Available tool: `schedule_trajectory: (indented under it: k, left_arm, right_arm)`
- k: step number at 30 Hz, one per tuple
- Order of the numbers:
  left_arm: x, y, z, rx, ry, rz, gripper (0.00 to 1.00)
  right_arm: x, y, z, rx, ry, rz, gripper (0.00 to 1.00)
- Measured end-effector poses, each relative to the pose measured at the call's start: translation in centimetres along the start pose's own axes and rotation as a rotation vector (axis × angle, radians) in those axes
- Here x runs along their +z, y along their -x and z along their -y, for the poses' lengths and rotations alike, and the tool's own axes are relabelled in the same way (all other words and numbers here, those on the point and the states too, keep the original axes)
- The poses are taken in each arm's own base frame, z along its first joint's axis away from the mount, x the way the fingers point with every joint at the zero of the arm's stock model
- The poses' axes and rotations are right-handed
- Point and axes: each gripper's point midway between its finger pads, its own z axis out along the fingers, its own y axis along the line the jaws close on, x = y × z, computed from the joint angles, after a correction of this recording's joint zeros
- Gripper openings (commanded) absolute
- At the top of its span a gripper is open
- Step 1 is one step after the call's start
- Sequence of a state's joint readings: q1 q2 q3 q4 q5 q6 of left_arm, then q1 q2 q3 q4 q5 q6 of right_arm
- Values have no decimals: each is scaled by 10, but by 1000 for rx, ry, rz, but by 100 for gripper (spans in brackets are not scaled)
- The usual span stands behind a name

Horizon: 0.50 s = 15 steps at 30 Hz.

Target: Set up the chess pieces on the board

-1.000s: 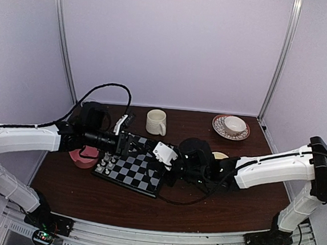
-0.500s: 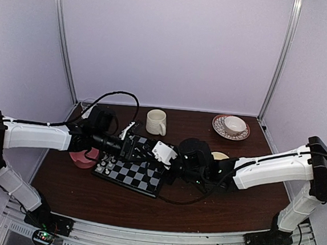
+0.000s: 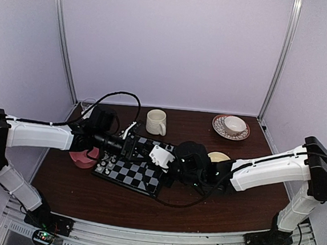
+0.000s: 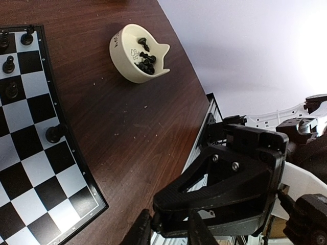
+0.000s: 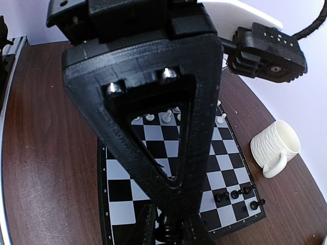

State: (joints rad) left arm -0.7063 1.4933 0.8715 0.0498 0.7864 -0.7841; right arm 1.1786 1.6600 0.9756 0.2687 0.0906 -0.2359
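Note:
The chessboard (image 3: 133, 176) lies at mid-table. White pieces (image 3: 105, 163) stand on its left side, also in the right wrist view (image 5: 166, 116). A few black pieces (image 5: 232, 194) stand near its far right corner, also in the left wrist view (image 4: 10, 64). My right gripper (image 3: 167, 177) hovers over the board's right edge (image 5: 117, 191). There the right gripper (image 5: 171, 232) is shut on a black chess piece (image 5: 171, 229). My left gripper (image 3: 140, 149) is over the board, at the right gripper's tips. In its wrist view its tips (image 4: 169, 232) are cut off, a little apart, with the right gripper's tip between them.
A cream bowl (image 4: 127, 66) of black pieces sits right of the board, half hidden in the top view (image 3: 219, 156). A pink bowl (image 3: 83, 157) lies left of the board. A ribbed mug (image 3: 156, 122) stands behind it. A cup on a saucer (image 3: 232, 127) is at the far right.
My left arm has swung right, carrying its gripper further over the board, to the right gripper. My right gripper has edged slightly left over the board, still holding the black piece.

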Motion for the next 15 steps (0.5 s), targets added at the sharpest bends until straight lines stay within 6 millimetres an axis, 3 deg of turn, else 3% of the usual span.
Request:
schedule_trajectory:
  k: [8, 15]
  left_arm:
    - [0, 1, -2, -4, 0, 0, 23]
    - [2, 1, -3, -6, 0, -3, 14]
  right_arm:
    - [0, 2, 0, -4, -10, 7, 1]
    - [0, 2, 1, -4, -20, 7, 1]
